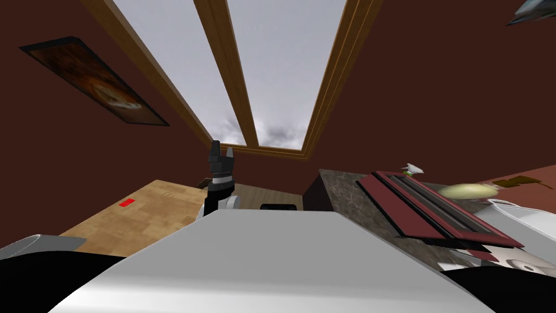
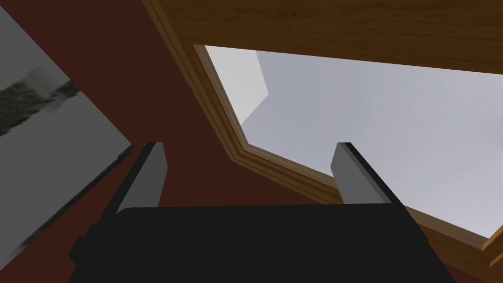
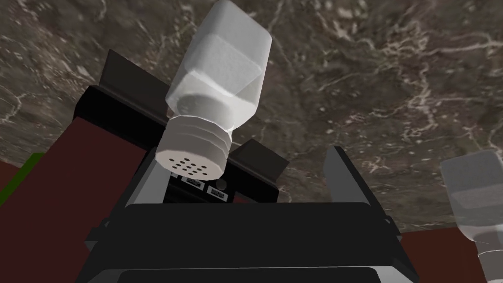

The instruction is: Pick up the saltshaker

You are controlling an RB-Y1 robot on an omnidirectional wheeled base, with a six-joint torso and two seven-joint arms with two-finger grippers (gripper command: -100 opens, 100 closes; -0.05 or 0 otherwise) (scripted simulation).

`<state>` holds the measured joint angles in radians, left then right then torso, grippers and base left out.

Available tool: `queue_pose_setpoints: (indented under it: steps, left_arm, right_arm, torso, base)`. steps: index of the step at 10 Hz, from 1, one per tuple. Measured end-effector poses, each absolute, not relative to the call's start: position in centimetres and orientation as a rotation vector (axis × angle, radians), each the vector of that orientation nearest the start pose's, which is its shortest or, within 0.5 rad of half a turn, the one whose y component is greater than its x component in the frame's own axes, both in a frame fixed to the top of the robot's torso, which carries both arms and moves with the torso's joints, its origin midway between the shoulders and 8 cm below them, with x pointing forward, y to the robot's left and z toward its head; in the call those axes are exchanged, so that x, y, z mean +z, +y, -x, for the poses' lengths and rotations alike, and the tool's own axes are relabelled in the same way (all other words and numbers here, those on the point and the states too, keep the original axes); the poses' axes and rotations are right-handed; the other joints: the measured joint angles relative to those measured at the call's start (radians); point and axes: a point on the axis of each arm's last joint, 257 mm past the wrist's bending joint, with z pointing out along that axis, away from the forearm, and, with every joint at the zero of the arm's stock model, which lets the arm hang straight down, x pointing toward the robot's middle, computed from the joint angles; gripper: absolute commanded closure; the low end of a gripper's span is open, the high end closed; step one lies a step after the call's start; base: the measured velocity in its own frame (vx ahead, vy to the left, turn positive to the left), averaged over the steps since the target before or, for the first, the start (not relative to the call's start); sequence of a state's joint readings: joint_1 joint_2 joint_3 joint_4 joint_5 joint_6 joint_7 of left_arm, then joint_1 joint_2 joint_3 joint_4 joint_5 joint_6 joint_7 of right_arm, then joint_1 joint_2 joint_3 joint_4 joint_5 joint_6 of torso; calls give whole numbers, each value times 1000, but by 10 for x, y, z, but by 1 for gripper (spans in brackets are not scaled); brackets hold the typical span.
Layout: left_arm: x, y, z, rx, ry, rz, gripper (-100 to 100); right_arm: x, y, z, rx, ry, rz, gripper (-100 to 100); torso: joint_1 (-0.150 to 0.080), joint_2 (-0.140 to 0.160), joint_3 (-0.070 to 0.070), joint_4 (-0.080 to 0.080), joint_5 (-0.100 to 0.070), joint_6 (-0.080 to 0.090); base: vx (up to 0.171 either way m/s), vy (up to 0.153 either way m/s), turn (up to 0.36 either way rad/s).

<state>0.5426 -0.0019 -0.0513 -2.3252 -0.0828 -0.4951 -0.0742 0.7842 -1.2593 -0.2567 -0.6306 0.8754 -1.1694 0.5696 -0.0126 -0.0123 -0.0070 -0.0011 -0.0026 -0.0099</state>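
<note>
**Saltshaker at the open right gripper, not held**

The saltshaker (image 3: 218,73) is a squarish, clear-sided bottle, packed with something white and grainy right up to its shoulders. Its cap (image 3: 194,157) is white, ribbed and round, with a cluster of small dark holes, and faces the wrist camera. The bottle stands on a dark brown counter (image 3: 368,73) veined in pale lines like marble.

The right gripper (image 3: 245,162) is spread wide and holds nothing. The saltshaker is not centred in the gap. It sits far over to one side, and its cap overlaps the tip of the finger there. I cannot tell whether cap and finger touch. The other finger stands well apart from the bottle, with bare counter between.

Beneath and just beside the saltshaker is a flat-topped appliance (image 3: 49,196), dark red with black edges and a row of small labelled buttons. It lies under the finger nearest the cap.

Beyond the far finger stands a second shaker (image 3: 471,196) of the same shape. Its walls are pale grey and see-through, and what is in it I cannot make out.

The left gripper (image 2: 249,145) is raised ahead of the chest, away from the counter. Its flat grey fingers are also spread wide, with nothing between them.
</note>
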Motion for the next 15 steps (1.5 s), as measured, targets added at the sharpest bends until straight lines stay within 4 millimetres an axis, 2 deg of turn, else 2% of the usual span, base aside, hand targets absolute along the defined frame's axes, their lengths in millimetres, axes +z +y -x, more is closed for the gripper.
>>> queue_pose_setpoints:
  steps: [5,10,11,12,13,15]
  left_arm:
    - [29,256,-337,-1218,675,583,0]
    - [29,256,-337,-1218,675,583,0]
    - [29,256,-337,-1218,675,583,0]
    - [29,256,-337,-1218,675,583,0]
    - [29,256,-337,-1218,675,583,0]
    - [29,256,-337,-1218,675,583,0]
  right_arm:
    - [-300,-717,-8,-88,2701,545,-100]
    - [-298,-715,-11,-36,2716,400,-100]
    - [-299,-715,-11,-32,2717,395,0]
    - [-299,-715,-11,-33,2717,395,-100]
    - [-297,-719,-30,-41,2700,419,-100]
    - [-299,-716,-30,-36,2709,434,-100]
  torso:
    - [-1,2,1,0,0,0]
    - [1,5,3,1,0,0]
    - [2,4,3,1,0,0]
    - [2,3,2,1,0,0]
    - [1,2,1,0,0,0]
    - [2,2,1,0,0,0]
  base:
    - [13,-45,-65]
    - [-28,-15,-58]
    - [0,0,0]
    - [0,-8,-184]
    - [4,-2,-81]
    - [3,-1,12]
